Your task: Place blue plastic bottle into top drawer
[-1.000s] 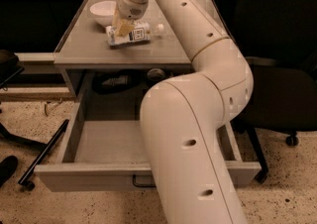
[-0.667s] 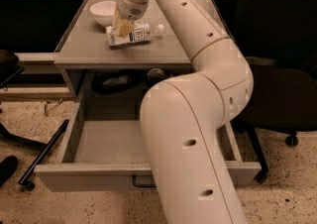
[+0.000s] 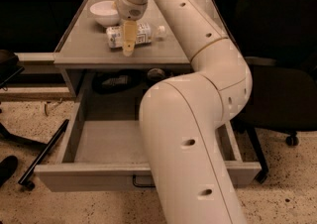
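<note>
Speckled floor [image 3: 34, 114], dark room, grey cabinet in the middle. On the cabinet top [image 3: 79, 49], a white bowl [image 3: 105, 13] sits back-left. The bottle [image 3: 144, 32] is just beside it, lying on its side with the cap pointing right.

The gripper [image 3: 129, 39] is down over the bottle's left half, pointing at the top and crossing the label from this view. It's open, not clamped, and has no real hold of the bottle. The bottle looks to be resting on the top, not lifted.

The drawer [image 3: 94, 143] below is pulled well out, with something dark at the back of the part that shows. Its handle [image 3: 141, 184] at front centre is half behind the arm.

My read on the step: grasp phase, nothing placed yet. The next move needs a firm grip across the bottle body and a lift clear of the top's front edge. Then forward and down into the drawer, releasing low so it doesn't roll.

Arm [image 3: 198, 119] pose: the fat near link fills lower centre-right and the elbow bends at right. The forearm then runs back up-left to the wrist above the bottle. It hides the drawer's right half. Black chair [image 3: 277, 69] at far right.
</note>
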Robot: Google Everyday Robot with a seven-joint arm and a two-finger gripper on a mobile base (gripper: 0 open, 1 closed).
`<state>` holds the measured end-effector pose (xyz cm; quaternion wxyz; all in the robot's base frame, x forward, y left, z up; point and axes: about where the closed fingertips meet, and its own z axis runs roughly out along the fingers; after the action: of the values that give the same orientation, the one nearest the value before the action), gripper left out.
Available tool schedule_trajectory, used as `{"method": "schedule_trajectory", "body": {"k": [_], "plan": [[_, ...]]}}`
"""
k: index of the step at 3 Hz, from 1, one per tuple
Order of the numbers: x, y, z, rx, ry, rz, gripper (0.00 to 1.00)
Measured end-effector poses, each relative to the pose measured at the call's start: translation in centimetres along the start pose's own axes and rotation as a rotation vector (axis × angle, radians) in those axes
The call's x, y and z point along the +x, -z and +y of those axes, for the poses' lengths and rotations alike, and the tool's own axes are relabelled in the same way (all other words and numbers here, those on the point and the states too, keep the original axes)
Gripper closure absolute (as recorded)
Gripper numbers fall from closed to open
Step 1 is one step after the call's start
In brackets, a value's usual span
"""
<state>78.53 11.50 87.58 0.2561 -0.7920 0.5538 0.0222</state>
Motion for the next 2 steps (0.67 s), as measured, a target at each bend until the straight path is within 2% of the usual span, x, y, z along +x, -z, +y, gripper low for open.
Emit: {"method": "schedule_trajectory", "body": {"k": [2], "plan": [[0.66, -0.63, -0.21, -0.003, -0.014, 0.022, 0.00]]}}
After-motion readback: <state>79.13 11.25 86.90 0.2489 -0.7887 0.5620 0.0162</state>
